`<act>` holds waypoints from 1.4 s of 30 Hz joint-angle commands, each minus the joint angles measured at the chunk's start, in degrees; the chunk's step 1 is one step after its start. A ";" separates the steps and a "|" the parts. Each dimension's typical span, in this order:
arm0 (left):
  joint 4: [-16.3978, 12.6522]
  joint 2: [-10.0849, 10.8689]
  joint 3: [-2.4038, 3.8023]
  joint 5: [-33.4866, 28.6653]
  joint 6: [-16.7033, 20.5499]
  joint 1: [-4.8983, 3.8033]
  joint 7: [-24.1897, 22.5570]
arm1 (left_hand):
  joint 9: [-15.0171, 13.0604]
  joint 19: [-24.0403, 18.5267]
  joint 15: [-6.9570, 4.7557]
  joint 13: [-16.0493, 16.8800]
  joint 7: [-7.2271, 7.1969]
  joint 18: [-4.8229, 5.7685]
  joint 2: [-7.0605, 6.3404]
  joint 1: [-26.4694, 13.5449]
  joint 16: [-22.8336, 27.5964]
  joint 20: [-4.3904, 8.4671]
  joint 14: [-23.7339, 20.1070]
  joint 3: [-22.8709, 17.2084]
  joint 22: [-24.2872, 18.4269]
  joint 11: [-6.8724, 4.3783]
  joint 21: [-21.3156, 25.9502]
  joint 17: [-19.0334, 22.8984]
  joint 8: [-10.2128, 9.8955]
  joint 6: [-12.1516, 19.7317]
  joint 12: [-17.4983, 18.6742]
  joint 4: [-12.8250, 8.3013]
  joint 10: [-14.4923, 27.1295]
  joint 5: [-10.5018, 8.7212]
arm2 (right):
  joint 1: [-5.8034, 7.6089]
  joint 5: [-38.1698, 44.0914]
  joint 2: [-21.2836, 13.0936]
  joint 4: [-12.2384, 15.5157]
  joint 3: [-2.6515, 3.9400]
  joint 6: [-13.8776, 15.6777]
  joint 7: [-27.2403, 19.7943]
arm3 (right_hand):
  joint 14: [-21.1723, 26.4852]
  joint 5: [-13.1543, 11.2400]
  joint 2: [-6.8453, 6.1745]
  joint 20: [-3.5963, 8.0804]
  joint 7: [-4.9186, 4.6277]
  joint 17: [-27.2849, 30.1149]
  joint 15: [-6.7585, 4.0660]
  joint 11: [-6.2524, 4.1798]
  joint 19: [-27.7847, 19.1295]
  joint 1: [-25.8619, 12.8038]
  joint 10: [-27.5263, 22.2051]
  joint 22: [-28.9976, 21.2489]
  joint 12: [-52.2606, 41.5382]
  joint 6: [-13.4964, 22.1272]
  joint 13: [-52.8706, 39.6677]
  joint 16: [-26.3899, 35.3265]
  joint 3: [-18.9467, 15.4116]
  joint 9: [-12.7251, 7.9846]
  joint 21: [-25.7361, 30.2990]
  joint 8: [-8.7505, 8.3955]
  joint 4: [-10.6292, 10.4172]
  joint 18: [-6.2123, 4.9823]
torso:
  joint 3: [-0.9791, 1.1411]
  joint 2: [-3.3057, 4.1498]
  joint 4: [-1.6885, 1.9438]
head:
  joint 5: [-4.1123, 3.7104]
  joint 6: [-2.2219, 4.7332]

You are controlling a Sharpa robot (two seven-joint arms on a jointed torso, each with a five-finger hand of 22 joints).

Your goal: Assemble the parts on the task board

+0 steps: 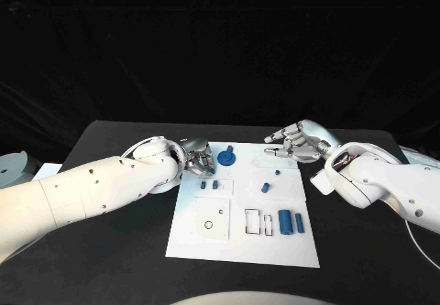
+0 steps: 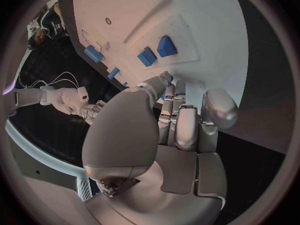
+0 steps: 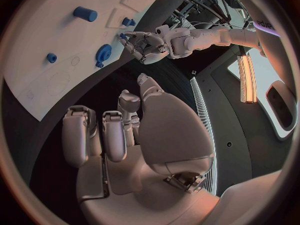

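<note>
The task board (image 1: 240, 244) lies at the table's (image 1: 110, 254) centre. A round part (image 1: 226, 157) sits at its far edge, two small parts (image 1: 209, 185) on its left, two cylinders (image 1: 292, 222) near its right edge.

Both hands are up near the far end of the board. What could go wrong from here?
The left hand sits low at the board's far left corner, close to the blue gear and two small blocks; it may knock them. The right hand hovers open beside the far edge and could bump the board.
</note>
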State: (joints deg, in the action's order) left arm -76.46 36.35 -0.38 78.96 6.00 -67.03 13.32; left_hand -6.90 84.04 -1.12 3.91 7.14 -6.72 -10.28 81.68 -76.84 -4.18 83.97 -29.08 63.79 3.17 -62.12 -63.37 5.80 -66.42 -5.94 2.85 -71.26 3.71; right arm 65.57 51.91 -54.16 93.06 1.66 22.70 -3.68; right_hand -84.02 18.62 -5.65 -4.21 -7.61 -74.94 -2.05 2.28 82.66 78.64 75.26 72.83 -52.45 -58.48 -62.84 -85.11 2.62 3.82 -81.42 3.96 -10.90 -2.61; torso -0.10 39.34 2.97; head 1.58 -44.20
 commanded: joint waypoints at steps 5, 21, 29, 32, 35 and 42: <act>0.62 -0.36 -0.07 0.26 -2.39 0.09 1.40 | 0.55 0.21 -0.10 0.00 0.77 0.76 -0.24 -1.06 -0.24 0.04 1.51 -0.75 0.11 0.68 -0.29 0.36 -0.98 0.54 1.10 -0.34 0.16 0.15 | -0.04 0.18 -0.03 0.14 0.00 -0.68 -0.42 | -4.30 0.23 0.23 0.04 0.11 -7.66 0.21 0.11 -0.50 -0.42 -0.44 0.03 0.14 -0.14 -0.01 0.17 -0.28 0.02 0.18 0.03 -0.20 -1.02 | -0.05 0.03 -0.01 | -0.13 -0.08; 0.82 -0.44 -0.07 0.28 -2.43 0.10 1.83 | 1.74 0.10 0.44 0.09 1.72 0.78 -0.97 -1.87 -0.38 -0.43 1.40 -1.22 0.32 1.37 -0.29 0.73 -2.29 2.87 2.04 -0.74 0.51 0.01 | -0.04 0.19 -0.06 0.09 0.00 -0.78 -0.19 | -4.27 0.22 0.27 0.04 0.11 -7.52 0.21 0.11 -0.58 -0.41 -0.52 -0.16 0.28 -0.12 0.15 0.27 -0.38 0.02 0.30 0.03 -0.26 -1.06 | -0.04 0.00 0.01 | -0.18 -0.14; 0.28 0.62 -0.06 -0.20 -0.04 0.10 1.35 | 2.80 -0.02 0.98 -0.04 2.53 0.76 -1.26 -1.97 -0.38 -0.84 1.27 -1.93 0.23 2.02 -0.05 1.22 -2.32 5.30 2.37 -1.12 1.76 0.06 | -0.04 3.41 -0.24 -0.63 0.00 -2.17 3.15 | -3.24 -0.26 1.56 0.04 -0.28 -3.88 0.31 0.33 -2.86 2.51 -9.21 -4.98 19.17 0.52 14.23 3.20 1.69 -0.02 3.18 -0.08 0.39 -2.03 | -0.03 -0.03 0.00 | -0.28 0.00; -0.35 1.72 -0.04 -2.50 2.61 0.08 0.26 | 3.13 -0.13 1.05 -0.07 2.49 0.69 -0.95 -1.37 -0.27 -1.01 1.14 -3.01 0.10 2.11 0.17 1.64 -2.24 6.42 2.33 -1.54 2.20 0.42 | -0.04 8.04 -0.37 -1.08 0.00 -3.25 5.15 | -2.74 -1.86 0.79 -0.09 -0.59 -1.16 0.80 1.13 -3.47 4.51 -11.49 -7.04 27.87 0.20 22.40 5.52 4.32 -0.07 4.56 -0.13 0.60 -2.40 | -0.02 -0.07 0.02 | -0.63 0.07; -0.75 3.15 0.02 -9.60 5.20 0.02 -1.27 | 2.94 -0.05 0.73 0.30 2.19 0.78 -0.05 -0.40 -0.58 -0.91 1.20 -4.91 1.02 1.71 -0.72 1.20 -1.60 5.33 1.61 -2.13 0.72 1.67 | -0.04 15.23 -0.45 -1.44 0.01 -4.81 7.47 | -2.62 -2.53 0.77 -0.38 -0.66 0.08 0.86 1.27 -3.38 6.92 -14.39 -7.36 33.77 -1.32 27.66 6.53 7.10 0.17 4.81 0.44 1.50 -2.41 | -0.01 -0.08 0.01 | -0.90 0.33; -2.08 6.39 -0.22 -49.61 12.84 -0.05 -15.96 | 3.06 -10.57 1.72 0.03 3.01 -3.24 0.20 -1.87 12.04 -1.65 -8.94 -8.27 -17.20 2.69 21.47 22.95 -1.41 4.78 1.17 -1.97 3.72 2.06 | -0.07 34.47 -0.21 -1.42 0.02 -8.90 13.33 | -2.75 -6.02 -2.44 -0.96 -0.04 1.46 1.27 1.45 -2.92 6.80 -10.35 -7.79 43.43 -4.49 43.16 7.72 14.03 0.13 5.27 0.25 1.78 -2.50 | -0.07 -0.09 0.06 | -1.39 0.82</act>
State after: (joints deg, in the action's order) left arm -77.93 42.46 -0.53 56.19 13.40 -67.03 8.11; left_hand -3.91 74.43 0.59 3.94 9.93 -9.02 -10.07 80.38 -65.80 -5.73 76.06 -37.48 48.05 5.83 -42.46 -42.11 4.39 -61.81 -4.48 0.63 -67.95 6.10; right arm 65.57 72.50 -54.52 91.55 1.67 18.05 4.80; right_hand -83.93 13.05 -7.51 -4.85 -7.73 -73.58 -0.90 3.77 79.61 85.39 64.59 65.11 -9.49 -62.72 -20.67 -77.75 16.21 3.92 -76.44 4.21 -9.10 -4.41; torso -0.08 39.23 2.97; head 0.40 -43.57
